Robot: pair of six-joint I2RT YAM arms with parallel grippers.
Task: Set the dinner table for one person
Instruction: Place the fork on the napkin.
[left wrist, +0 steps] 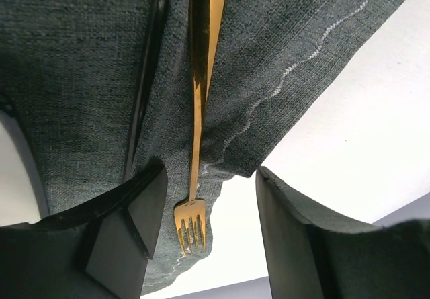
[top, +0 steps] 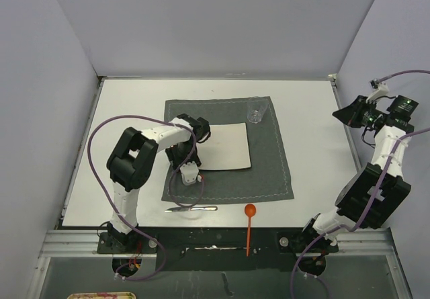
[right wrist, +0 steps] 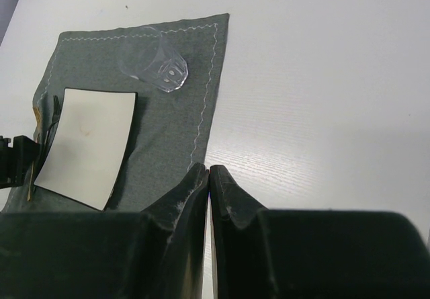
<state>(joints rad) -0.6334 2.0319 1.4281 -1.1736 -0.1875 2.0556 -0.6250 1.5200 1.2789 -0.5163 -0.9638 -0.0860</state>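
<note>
Left arm (top: 138,161), right arm (top: 373,193): black joints, white links, external purple cables (top: 90,144). Left gripper (left wrist: 209,173), right gripper (right wrist: 208,171): matte black fingers (left wrist: 127,242).

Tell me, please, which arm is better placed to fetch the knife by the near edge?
Left. The left claw, open, hangs over the placemat closer to the knife; the right claw is shut and held up far to the right.

plate (top: 225,146), glass (top: 256,111) on placemat (top: 269,171), on dinner table (top: 316,144)

Overhead view down onto dinner table (top: 316,131), wrist views close, all sharing placemat (top: 269,171)
</note>
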